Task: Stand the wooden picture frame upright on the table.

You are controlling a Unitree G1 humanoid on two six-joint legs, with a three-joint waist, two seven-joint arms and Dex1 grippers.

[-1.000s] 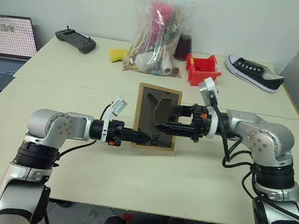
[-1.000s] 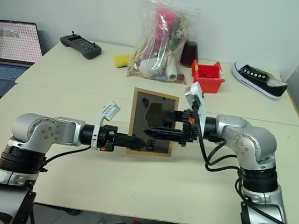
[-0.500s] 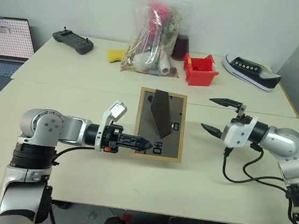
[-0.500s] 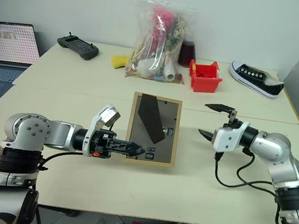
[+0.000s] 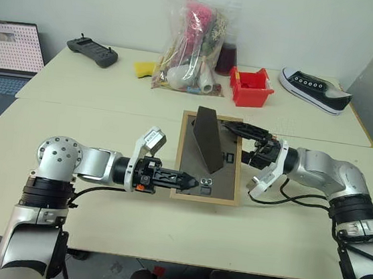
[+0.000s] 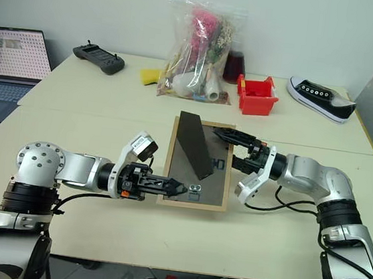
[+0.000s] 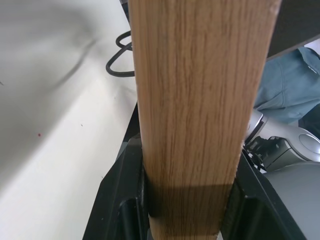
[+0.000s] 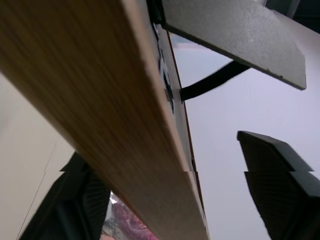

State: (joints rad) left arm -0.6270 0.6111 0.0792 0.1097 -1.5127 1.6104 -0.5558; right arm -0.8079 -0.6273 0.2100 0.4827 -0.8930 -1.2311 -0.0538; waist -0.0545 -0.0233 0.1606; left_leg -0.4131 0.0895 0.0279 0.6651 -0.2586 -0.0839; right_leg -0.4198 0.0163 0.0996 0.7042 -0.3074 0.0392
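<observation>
The left gripper (image 5: pixel 181 176) clamps the near edge of the wooden picture frame (image 5: pixel 209 161), held tilted above the table (image 5: pixel 97 217), stand flap (image 5: pixel 208 138) swung out. The right gripper (image 6: pixel 234 149) straddles the frame's far right edge, jaws spread, not yet gripping. It should close gently before the frame is lowered onto edge and flap together.

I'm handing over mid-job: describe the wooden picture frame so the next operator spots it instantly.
Start at the pale table, nearer section, and look between the two arms. The wooden picture frame is held there, its dark back facing the camera, the left pincer clamped on its near left edge and the right pincer straddling its far right edge. Its tan wood border and swung-out stand flap distinguish it from the red bin behind.
</observation>
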